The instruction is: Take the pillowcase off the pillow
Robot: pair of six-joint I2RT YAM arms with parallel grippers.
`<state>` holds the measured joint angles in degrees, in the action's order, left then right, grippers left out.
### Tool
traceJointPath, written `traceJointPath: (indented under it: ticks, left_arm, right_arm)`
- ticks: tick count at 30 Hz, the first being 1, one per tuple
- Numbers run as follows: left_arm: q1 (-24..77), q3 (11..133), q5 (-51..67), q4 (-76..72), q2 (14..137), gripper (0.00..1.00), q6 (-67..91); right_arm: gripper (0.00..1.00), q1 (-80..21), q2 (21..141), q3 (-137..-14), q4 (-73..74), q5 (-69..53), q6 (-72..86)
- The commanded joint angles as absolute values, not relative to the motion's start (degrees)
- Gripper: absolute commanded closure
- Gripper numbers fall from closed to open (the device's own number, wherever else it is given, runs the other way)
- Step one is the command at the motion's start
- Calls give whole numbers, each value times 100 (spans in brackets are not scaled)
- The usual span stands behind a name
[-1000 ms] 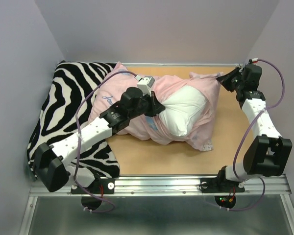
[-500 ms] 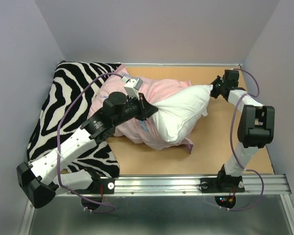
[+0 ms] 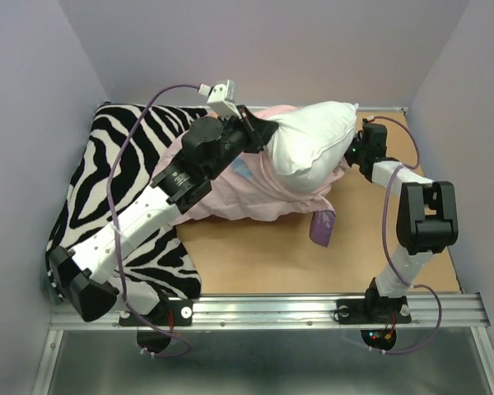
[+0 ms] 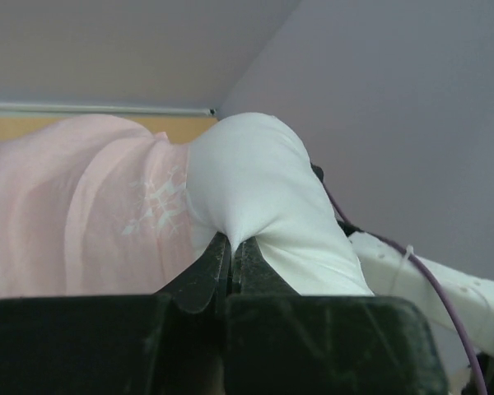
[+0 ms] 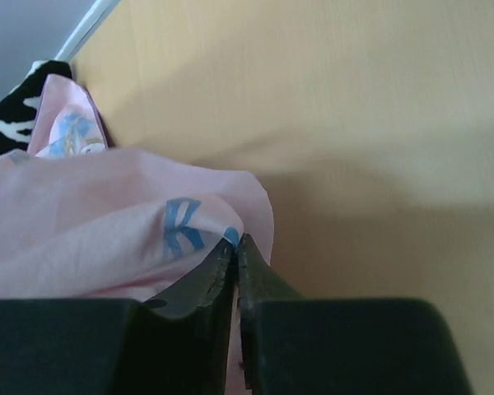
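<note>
Wood tabletop [image 3: 255,255]; L jaws tight on pillow [image 4: 259,169], R jaws tight on pillowcase [image 5: 90,243] by blue "K" [image 5: 179,226]

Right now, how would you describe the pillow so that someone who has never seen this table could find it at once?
Start at the zebra-striped cushion on the left of the wooden table; beside it lies a pink pillowcase. The pillow is the plump lump sticking out of its far right end, pinched by the left gripper. It alone is plain white, without stripes or print.
</note>
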<state>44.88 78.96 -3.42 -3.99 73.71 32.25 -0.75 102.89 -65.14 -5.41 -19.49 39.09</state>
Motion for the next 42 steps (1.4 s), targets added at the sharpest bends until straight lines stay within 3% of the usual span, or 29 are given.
traceJointPath:
  ticks: [1,2,3,7,15,19,23,30,42]
  left_arm:
    - [4377,8665,-1037,-1881,7751,100,3340]
    - [4377,8788,-1046,-1863,7874,100,3331]
    - [4377,8833,-1089,-1846,8075,100,3322]
    - [4377,8728,-1177,-1907,8411,100,3357]
    - [4386,8279,-827,-2373,9156,100,3533]
    - [4395,8218,-685,-2434,9500,100,3586]
    - [4412,7902,-651,-2575,9676,100,3726]
    - [4553,7471,-528,-2839,10203,100,3955]
    - [4895,7418,-387,-3085,10784,100,4078]
  right_arm:
    - [81,9,9635,-6275,-513,-1709,3569]
    - [75,17,9511,-6301,-240,-1427,3525]
    - [60,78,9371,-6389,-20,-1172,3490]
    - [31,508,8677,-6582,1009,-483,3524]
    - [10,914,7622,-7198,1880,-350,3313]
    - [6,905,7568,-6962,1785,-1894,3515]
    - [0,897,7287,-6241,1126,-2494,3953]
    - [0,896,6821,-5512,905,-2733,4184]
    - [0,888,7163,-3965,-464,-3551,4886]
